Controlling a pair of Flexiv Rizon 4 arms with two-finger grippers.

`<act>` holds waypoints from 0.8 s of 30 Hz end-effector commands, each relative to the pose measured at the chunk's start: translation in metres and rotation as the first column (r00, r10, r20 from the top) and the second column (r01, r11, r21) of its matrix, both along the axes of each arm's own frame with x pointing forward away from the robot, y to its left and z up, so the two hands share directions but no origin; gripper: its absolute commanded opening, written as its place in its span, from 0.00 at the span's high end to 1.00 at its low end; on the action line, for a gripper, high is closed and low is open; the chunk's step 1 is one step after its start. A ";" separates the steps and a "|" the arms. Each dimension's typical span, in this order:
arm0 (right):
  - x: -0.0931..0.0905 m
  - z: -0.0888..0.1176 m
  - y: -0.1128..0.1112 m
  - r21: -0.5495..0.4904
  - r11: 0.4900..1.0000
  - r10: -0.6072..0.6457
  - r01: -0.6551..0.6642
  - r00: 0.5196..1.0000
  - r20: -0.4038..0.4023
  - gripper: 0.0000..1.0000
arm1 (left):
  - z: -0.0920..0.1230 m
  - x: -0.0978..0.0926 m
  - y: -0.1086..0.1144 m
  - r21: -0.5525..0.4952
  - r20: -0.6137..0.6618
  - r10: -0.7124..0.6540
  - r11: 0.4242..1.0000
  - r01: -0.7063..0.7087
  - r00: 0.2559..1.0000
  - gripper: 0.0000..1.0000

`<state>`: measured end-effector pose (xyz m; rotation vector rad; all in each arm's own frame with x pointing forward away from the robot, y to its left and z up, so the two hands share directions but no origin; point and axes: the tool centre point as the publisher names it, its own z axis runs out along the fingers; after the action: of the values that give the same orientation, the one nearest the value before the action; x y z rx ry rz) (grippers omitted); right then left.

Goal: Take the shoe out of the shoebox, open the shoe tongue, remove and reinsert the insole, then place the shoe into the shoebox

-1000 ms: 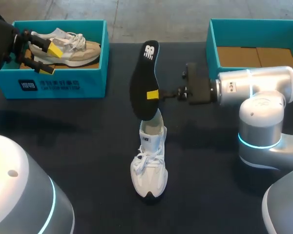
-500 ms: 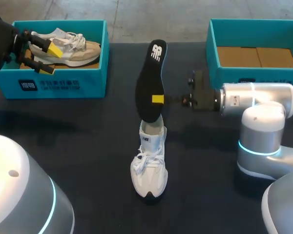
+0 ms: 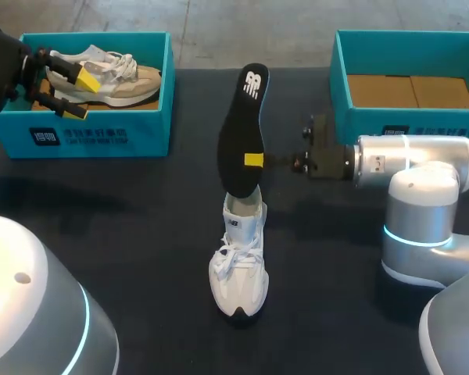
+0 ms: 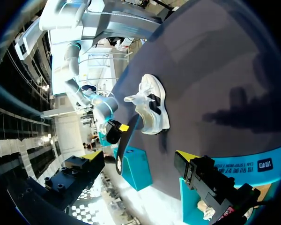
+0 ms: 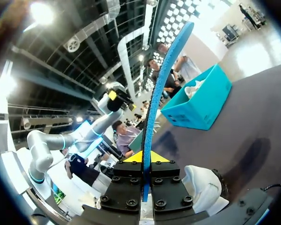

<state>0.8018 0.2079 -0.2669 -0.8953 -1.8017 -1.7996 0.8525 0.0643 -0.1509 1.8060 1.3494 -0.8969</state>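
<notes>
- Black foam insole (image 3: 242,125), blue along its edge, is held at a slant in the right claw (image 3: 254,160), whose yellow tips are clamped on its lower part from both sides.
- Its lower end meets the heel opening of the white lace-up shoe (image 3: 238,262), which lies directly beneath that claw on the dark desk (image 3: 141,234). I cannot tell whether the end is inside.
- The shoe's long axis runs heel away, toe towards the robot, so I judge the insole must lean toe-ward to slide in.
- The left claw (image 3: 76,94) hangs with its fingers apart over the left teal shoebox (image 3: 102,137), well apart from the shoe. The right arm is nearer.
</notes>
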 end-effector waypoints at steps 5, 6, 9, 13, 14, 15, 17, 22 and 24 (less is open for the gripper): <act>0.009 -0.011 0.005 -0.038 0.999 0.000 0.004 0.996 0.089 1.00 | 0.000 0.000 0.000 0.000 0.002 0.000 1.000 0.000 1.000 0.00; 0.009 -0.010 0.005 -0.036 0.999 0.007 -0.004 0.995 0.101 1.00 | 0.000 0.000 0.000 0.000 0.002 0.000 1.000 0.000 1.000 0.00; 0.010 -0.008 0.005 -0.036 0.999 0.011 -0.006 0.990 0.144 1.00 | 0.000 0.000 0.000 0.000 0.002 0.000 1.000 0.000 1.000 0.00; 0.010 -0.009 0.005 -0.034 0.999 0.011 -0.005 0.982 0.187 1.00 | 0.000 0.000 0.000 0.000 0.002 0.000 1.000 0.000 1.000 0.00; 0.010 -0.009 0.005 -0.032 0.999 0.009 -0.003 0.981 0.195 1.00 | 0.000 0.000 0.000 0.000 0.002 0.000 1.000 0.000 1.000 0.00; 0.010 -0.011 0.004 -0.032 0.999 0.007 -0.001 0.980 0.198 1.00 | 0.000 0.000 0.000 0.000 0.002 0.000 1.000 0.000 1.000 0.00; 0.008 -0.014 0.005 -0.023 1.000 0.003 0.002 0.976 0.216 1.00 | 0.000 0.000 0.000 0.000 0.002 0.000 1.000 0.000 1.000 0.00; 0.006 -0.017 0.005 -0.009 1.000 -0.002 0.005 0.969 0.246 1.00 | 0.000 0.000 0.000 0.000 0.002 0.000 1.000 0.000 1.000 0.00; 0.006 -0.018 0.005 -0.009 1.000 -0.001 0.004 0.967 0.254 1.00 | 0.000 0.000 0.000 0.000 0.002 0.000 1.000 0.000 1.000 0.00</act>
<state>0.8094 0.2115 -0.2823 -0.6959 -1.9659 -1.9752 0.8526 0.0644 -0.1506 1.8066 1.3498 -0.8967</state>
